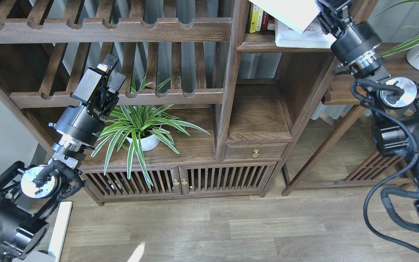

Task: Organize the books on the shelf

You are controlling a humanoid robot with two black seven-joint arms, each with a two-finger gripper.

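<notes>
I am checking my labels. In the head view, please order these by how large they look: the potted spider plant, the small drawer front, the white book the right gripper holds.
1. Potted spider plant: clearly largest.
2. White book at the right gripper: cut off by the frame's top edge, so only its visible part counts.
3. Drawer front: looks about as large as that visible part; this order is unsure.

Legible text: none that I can read for certain. Small white lettering on the black body of my left gripper, too small to make out. Faint reddish print on the white paperback book, illegible.
</notes>
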